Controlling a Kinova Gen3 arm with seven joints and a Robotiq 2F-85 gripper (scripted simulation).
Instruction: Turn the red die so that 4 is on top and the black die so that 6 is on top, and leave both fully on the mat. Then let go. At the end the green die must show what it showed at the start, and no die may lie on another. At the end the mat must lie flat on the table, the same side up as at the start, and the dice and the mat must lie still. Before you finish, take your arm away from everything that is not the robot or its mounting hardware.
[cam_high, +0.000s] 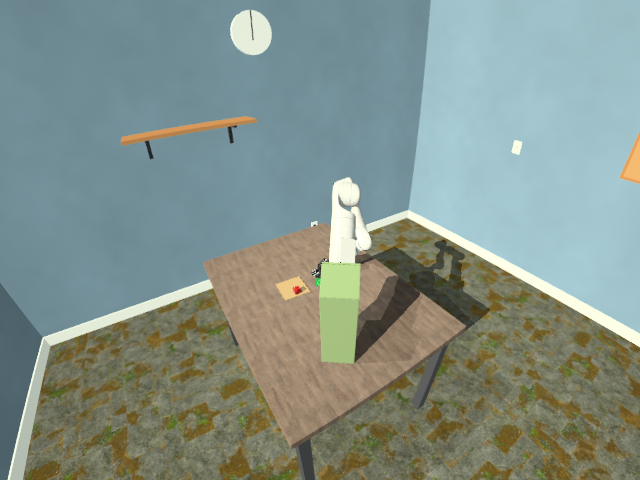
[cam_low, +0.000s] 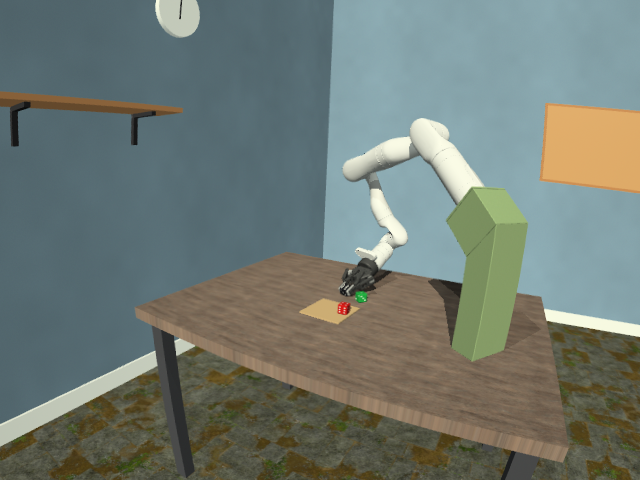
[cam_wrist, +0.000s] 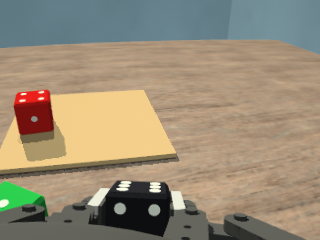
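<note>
The red cube die (cam_wrist: 33, 112) sat on the tan mat (cam_wrist: 107, 127), apparently four up, while the hand (cam_wrist: 137, 212) gripped the black cube die (cam_wrist: 137, 205), unplaced.

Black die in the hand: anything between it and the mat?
Nothing visible. The hand grips the black die, and only bare table lies ahead to the mat. The red die stands at the mat's far left; the green die is off left.
</note>
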